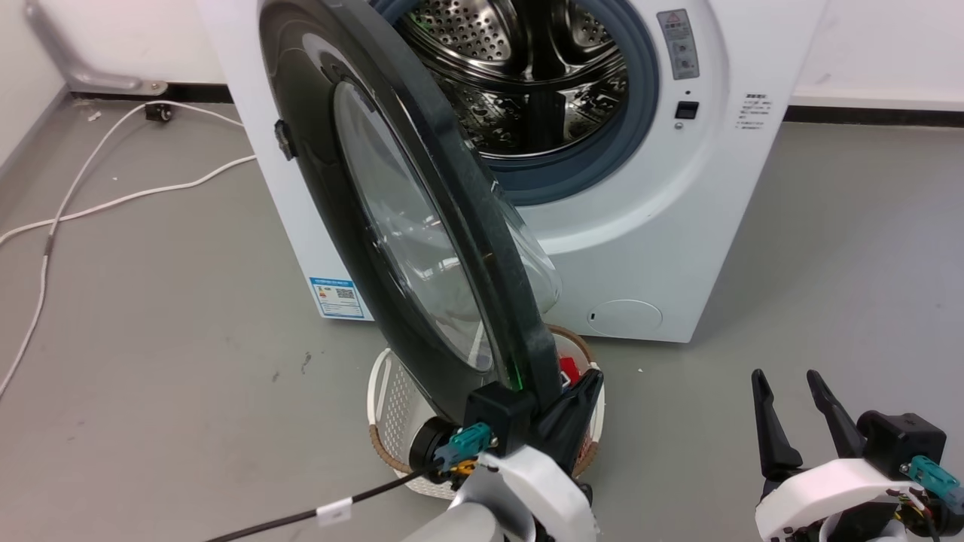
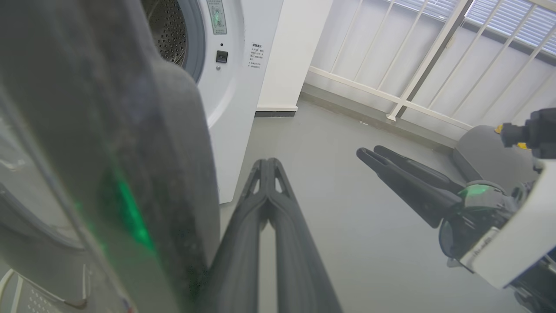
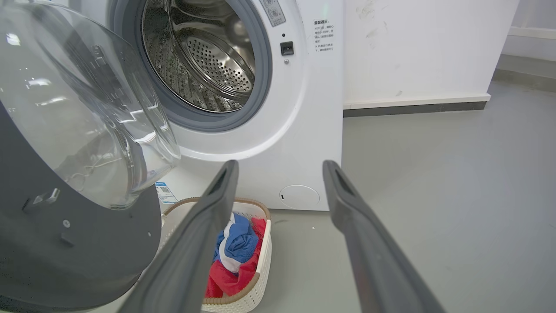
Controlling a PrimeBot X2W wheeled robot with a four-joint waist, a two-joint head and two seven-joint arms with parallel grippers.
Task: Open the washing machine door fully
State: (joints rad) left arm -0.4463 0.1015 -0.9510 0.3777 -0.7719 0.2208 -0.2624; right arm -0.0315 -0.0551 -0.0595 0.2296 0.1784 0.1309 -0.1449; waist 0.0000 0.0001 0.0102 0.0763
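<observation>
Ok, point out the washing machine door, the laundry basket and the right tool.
washing machine door (image 1: pixel 407 226): head view, on its clear glass window.
laundry basket (image 3: pixel 263 261): right wrist view, on its white side wall.
right tool (image 1: pixel 785 376): head view, midway between its two fingertips.

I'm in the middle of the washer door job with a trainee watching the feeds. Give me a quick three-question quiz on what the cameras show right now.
1. True or false: the washing machine door is shut against the washing machine.
2. Fill in: the right tool is ____ and holds nothing.
3. Pick one. The shut left tool is: A. beside the door's rim; B. gripping the right tool; C. on top of the washing machine.

Key: 1 false, the door stands part open; 2 open; 3 A.
</observation>
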